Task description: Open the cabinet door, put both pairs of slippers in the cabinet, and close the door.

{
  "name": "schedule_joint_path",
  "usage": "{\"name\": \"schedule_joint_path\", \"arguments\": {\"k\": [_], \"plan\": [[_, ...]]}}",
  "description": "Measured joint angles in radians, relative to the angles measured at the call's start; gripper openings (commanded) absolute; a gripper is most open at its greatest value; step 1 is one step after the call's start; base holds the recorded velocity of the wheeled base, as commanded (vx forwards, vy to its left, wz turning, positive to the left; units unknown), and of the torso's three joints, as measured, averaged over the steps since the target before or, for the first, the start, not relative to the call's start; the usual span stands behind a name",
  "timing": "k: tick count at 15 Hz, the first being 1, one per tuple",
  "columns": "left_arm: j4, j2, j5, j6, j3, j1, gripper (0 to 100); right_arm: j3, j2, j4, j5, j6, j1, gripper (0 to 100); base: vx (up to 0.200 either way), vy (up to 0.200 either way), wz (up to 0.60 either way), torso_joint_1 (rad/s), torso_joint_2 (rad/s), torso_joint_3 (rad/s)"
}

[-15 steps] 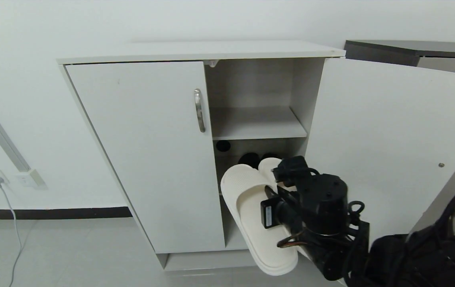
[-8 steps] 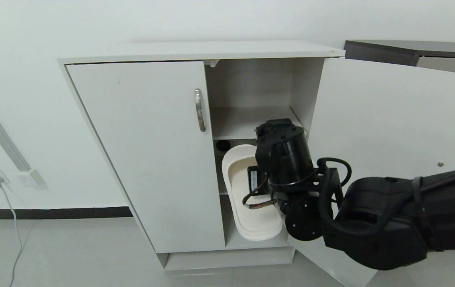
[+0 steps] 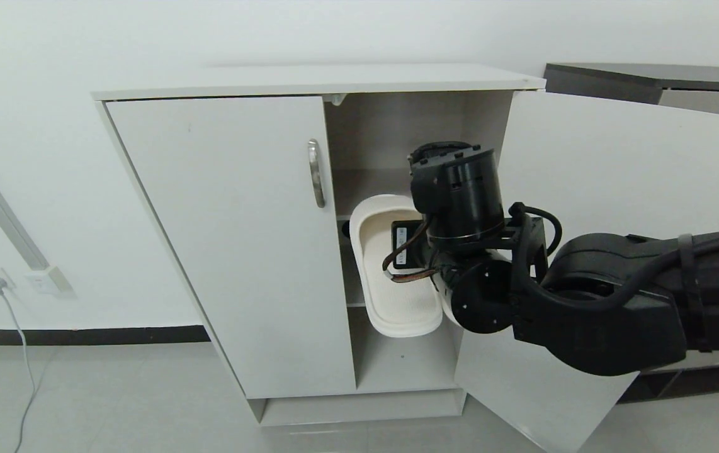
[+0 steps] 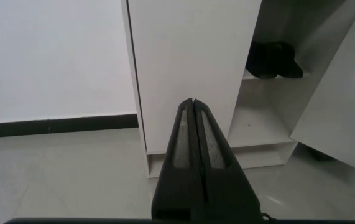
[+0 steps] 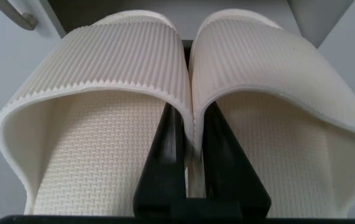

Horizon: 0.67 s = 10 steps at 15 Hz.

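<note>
one dark slipper pair inside open cabinet

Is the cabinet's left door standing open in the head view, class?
No: the left door sits shut against the cabinet, while the right door is swung wide open.

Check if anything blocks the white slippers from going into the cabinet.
Nothing visible blocks the opening; the right door is swung wide. The white slippers in the right hand are level with the upper shelf's front edge; black slippers sit on the shelf below.
</note>
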Motion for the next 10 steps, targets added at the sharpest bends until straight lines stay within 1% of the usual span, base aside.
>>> {"name": "schedule_joint_path", "arguments": {"k": [1,10], "plan": [[0.000,0.000,0.000,0.000,0.000,0.000,0,-0.003,0.004,0.000,0.000,0.000,-0.001,0,0.000,0.000,0.00,0.000,0.00,0.000],[0.000,0.000,0.000,0.000,0.000,0.000,0,-0.006,0.013,0.001,0.000,0.001,-0.010,0,0.200,0.000,0.00,0.000,0.00,0.003]]}}
